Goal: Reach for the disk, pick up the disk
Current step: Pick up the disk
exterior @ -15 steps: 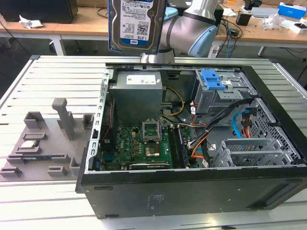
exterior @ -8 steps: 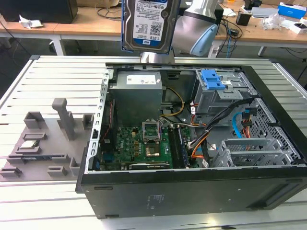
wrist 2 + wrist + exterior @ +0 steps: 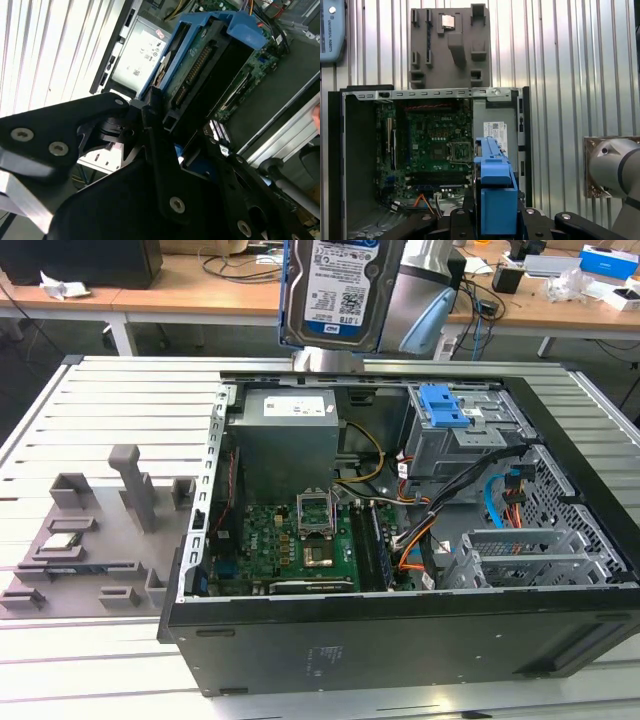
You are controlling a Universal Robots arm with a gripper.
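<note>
Silver-grey metal with a white-and-blue label: that is the disk (image 3: 335, 290), hanging upright in the air with its label face turned toward the exterior view. It is gripped at its upper end, so nearly all of its body hangs below the claw. In both wrist views the claw (image 3: 175, 135) is closed on it, the black fingers (image 3: 152, 125) pressed against the broad faces on either side of the disk (image 3: 200, 65), with no gap showing between pad and disk. The first wrist view looks down the length of the disk (image 3: 495, 195), its blue rail running away from the claw (image 3: 495, 222) toward the machine underneath.

Well below the claw lies the open computer case (image 3: 400, 640), flat on its side on the slatted metal table (image 3: 60, 420). The disk is lifted clear of it. Inside the case, the grey power supply sits almost straight under the claw, with the green motherboard beside it. The drive cage with its small blue latch (image 3: 445, 405) is off to one side of the claw, farther along the case. Beyond the case from the claw, on the same table, rests a grey moulded fixture (image 3: 100, 530). The silver arm (image 3: 425, 290) rises just behind the disk.
</note>
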